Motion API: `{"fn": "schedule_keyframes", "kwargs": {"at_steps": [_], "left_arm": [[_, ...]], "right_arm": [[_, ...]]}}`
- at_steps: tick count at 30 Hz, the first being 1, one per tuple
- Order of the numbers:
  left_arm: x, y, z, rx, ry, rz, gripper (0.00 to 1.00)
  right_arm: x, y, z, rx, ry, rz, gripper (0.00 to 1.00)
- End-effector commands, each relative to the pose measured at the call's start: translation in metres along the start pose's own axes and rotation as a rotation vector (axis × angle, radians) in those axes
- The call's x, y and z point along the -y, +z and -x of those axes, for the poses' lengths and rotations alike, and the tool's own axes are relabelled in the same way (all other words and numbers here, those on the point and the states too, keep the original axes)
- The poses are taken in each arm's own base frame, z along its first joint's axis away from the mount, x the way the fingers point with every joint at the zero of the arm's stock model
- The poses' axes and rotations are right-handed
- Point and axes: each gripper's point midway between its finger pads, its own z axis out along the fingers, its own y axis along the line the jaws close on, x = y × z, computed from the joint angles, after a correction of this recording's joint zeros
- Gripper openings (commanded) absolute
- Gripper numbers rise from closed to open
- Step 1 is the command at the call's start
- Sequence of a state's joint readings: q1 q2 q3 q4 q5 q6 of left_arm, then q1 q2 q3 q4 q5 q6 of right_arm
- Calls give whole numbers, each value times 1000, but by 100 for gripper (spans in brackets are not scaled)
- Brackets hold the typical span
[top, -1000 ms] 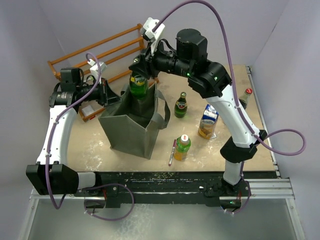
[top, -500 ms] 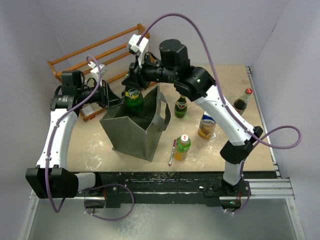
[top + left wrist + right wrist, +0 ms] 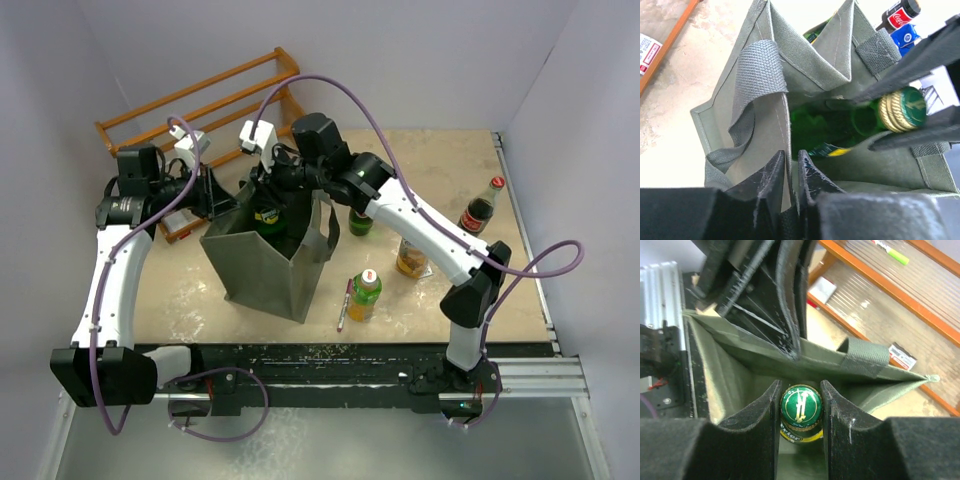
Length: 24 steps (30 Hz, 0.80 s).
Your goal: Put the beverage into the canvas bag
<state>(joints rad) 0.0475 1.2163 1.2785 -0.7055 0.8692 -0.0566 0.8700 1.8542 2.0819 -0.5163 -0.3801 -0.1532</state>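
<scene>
I have the right gripper [image 3: 800,389] clamped narrow on the neck of the green beverage bottle [image 3: 901,109], just under its cap. The bottle's body hangs inside the open mouth of the canvas bag [image 3: 262,268]. In the top view the left gripper [image 3: 790,167] pinches the bag's wall at its 11 o'clock corner, jaws nearly together on the fabric. A cola bottle [image 3: 480,208] stands well apart at the bag's 3 o'clock.
</scene>
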Motion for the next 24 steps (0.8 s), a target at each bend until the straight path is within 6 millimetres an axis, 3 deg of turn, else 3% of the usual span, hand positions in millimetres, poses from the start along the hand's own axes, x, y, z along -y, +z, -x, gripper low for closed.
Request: {"fn": "schedule_keyframes", "kwargs": {"at_steps": [1,7,11,17,24], "left_arm": [[0,-8,-1,14,69,27,16],[-2,-11,-9,-1,105,43,0],[-5,-11,-14,-13,111,49,0],[-6,-10,-15,-15,112,50,0],[-10,-9,-16,-20,118,62,0]], "right_arm": [[24,-39,84,263,-217,-152,0],[63,-43,82,257,-260,-327,0],[73,-45,85,284,-296,-387,0],[68,-33,71,280,-299,-347,0],[49,-14,57,306,-257,-219,0]]}}
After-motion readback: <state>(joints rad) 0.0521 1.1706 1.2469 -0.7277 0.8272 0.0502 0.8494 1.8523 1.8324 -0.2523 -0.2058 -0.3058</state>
